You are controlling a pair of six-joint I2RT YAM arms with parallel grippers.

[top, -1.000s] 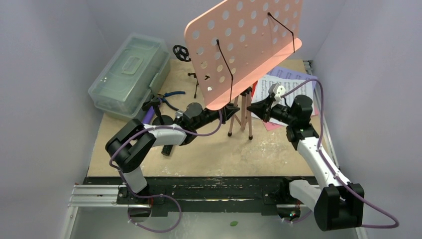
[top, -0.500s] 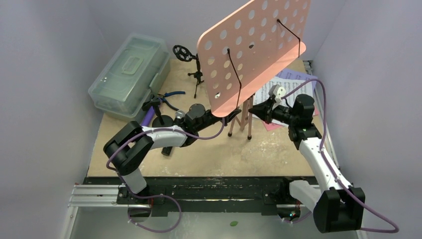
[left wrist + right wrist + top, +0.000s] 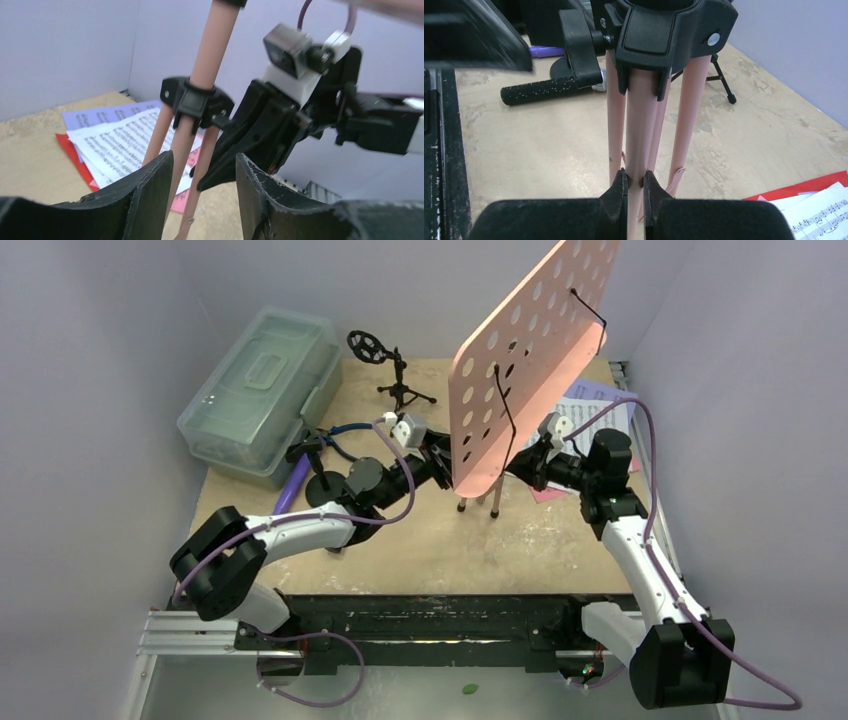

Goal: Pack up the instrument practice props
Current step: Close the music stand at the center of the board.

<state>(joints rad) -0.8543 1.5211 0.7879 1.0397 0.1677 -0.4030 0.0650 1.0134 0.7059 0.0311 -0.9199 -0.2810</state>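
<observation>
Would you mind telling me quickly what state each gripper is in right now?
Left gripper: open, holding nothing.
Right gripper: closed on one leg of the pink music rack.

Black-jointed white arms (image 3: 300,528) carry purple cables (image 3: 648,455) and scuffed black fingers (image 3: 147,200).

Pale lilac walls (image 3: 90,330) enclose a scuffed tan tabletop (image 3: 420,550) — evenly lit; grey floor (image 3: 450,695) below.

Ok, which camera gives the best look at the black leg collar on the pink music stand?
Right wrist: the collar fills the top, close and sharp. Left wrist shows it smaller, from the other side. Top external hides it behind the pink rack.
</observation>
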